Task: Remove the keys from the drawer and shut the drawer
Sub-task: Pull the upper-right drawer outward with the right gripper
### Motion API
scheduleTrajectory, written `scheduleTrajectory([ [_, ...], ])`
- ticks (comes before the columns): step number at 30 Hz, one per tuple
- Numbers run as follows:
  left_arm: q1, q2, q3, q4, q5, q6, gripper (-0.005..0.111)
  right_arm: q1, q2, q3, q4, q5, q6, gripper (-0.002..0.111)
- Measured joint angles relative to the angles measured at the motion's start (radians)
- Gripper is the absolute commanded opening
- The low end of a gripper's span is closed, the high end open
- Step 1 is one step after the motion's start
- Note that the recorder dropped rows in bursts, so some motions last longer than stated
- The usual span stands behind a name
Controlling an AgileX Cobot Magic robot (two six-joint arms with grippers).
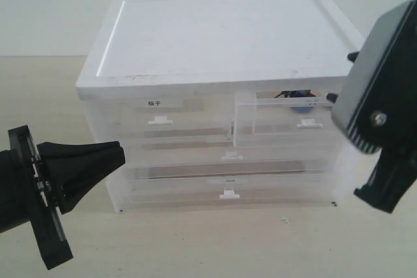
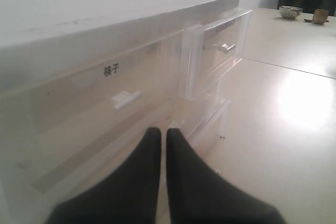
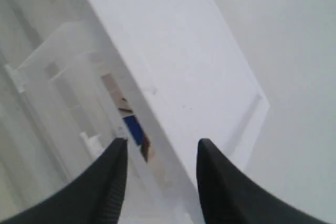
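My right gripper [image 3: 163, 144] is open over the drawer [image 1: 283, 128], which stands out at the upper right corner of the cabinet [image 1: 215, 30], with the keys [image 3: 135, 129] inside. My left gripper [image 2: 163, 131] is closed and empty.

Keys [image 1: 294, 94] mostly hidden inside the pulled-out drawer [image 1: 287, 125] under the white lid [image 1: 215, 30]: only a sliver of blue and something dark shows in the gap, and the right wrist view gives just a blurred blue patch. Right arm [image 1: 384, 96] is cut off by the exterior view's edge. Two small things [image 2: 290, 11] on the far tabletop [image 2: 294, 51] look like cups.
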Motion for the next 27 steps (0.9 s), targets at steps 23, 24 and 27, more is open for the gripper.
scheduleTrajectory([
  [23, 0.0, 0.0, 0.0, 0.006, 0.0, 0.004, 0.005, 0.0, 0.301, 0.115, -0.37, -0.009, 0.106, 0.019],
  [24, 0.0, 0.0, 0.0, 0.006, 0.0, 0.004, 0.005, 0.0, 0.301, 0.115, -0.373, -0.001, 0.106, 0.019],
  [27, 0.0, 0.0, 0.0, 0.008, 0.0, 0.004, 0.005, 0.0, 0.312, 0.117, -0.379, 0.014, 0.106, 0.019],
])
